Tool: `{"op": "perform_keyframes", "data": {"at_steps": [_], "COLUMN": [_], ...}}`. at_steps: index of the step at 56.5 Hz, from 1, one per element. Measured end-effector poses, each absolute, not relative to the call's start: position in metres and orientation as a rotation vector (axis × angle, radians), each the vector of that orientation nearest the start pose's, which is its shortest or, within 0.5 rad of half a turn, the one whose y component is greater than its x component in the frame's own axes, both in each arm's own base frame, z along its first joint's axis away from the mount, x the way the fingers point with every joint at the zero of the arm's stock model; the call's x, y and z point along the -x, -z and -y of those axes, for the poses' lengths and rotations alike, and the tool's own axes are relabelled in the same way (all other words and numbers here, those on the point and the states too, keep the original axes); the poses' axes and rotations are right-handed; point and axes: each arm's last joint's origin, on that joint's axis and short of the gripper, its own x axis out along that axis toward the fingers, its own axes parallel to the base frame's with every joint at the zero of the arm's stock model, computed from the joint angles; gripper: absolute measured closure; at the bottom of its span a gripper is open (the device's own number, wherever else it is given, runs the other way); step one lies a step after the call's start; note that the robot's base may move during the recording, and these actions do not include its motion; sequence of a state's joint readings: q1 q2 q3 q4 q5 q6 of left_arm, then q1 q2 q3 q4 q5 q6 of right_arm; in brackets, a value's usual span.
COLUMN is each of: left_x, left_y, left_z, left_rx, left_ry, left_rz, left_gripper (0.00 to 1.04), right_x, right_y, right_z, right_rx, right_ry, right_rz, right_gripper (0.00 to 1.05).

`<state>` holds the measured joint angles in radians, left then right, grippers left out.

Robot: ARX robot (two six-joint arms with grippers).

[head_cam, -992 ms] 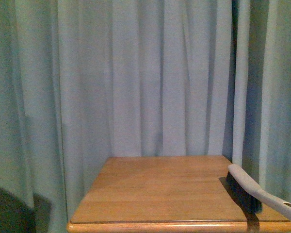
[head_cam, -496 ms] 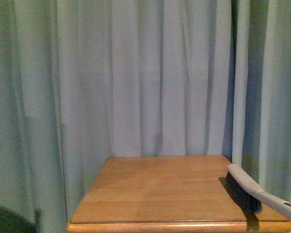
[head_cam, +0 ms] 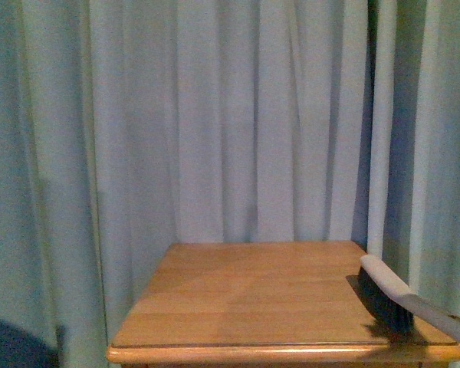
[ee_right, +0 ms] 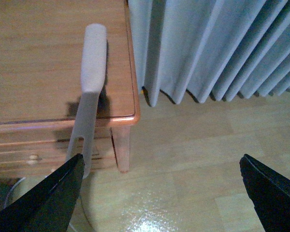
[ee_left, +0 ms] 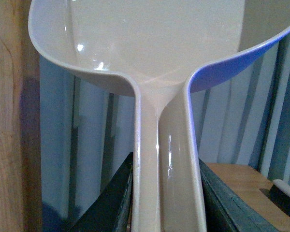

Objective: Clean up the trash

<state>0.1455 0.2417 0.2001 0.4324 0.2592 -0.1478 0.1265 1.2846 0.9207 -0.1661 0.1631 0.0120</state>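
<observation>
Table point(head_cam: 245, 299) edges up slightly; left hand point(ee_left: 166, 205) clamps dustpan point(ee_left: 150, 43) (right hand point(ee_right: 157, 193) spread open).

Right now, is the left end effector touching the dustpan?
Touching. Left wrist view: the left end effector has its fingers flush against both sides of the dustpan handle, with no gap.

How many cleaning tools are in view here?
2. A brush rests on the table's right edge, its handle overhanging; a dustpan is held by its handle in the left gripper. Others may be out of view.
</observation>
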Motion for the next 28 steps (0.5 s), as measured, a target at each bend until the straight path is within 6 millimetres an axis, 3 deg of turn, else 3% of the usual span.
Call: {"op": "perform_keyframes", "data": {"at_steps": [5,11,20,28], "left_x": [-0.099,-0.099,-0.099,-0.099], "left_y": [-0.253,-0.253,-0.253,-0.253], "left_z": [-0.007,-0.007,-0.007,-0.007], "left_rx": [0.067,0.068,0.068,0.068], "left_ry": [0.140,0.140,0.140,0.140], "left_rz": [0.374,0.374,0.374,0.374], "left_gripper": [0.76,0.76,0.76,0.76], "right_x": [-0.310,-0.336,-0.360,-0.381], "right_y": [-0.280,-0.274,-0.258,-0.232], "right_z": [-0.038,-0.047,-0.058,-0.073], "right_rx": [0.047,0.028,-0.008,-0.069], "right_ry": [0.035,0.032,0.033,0.029], "right_rz": [-0.630,-0.703,-0.749,-0.805], "right_gripper": [0.07,0.07,0.07,0.07]}}
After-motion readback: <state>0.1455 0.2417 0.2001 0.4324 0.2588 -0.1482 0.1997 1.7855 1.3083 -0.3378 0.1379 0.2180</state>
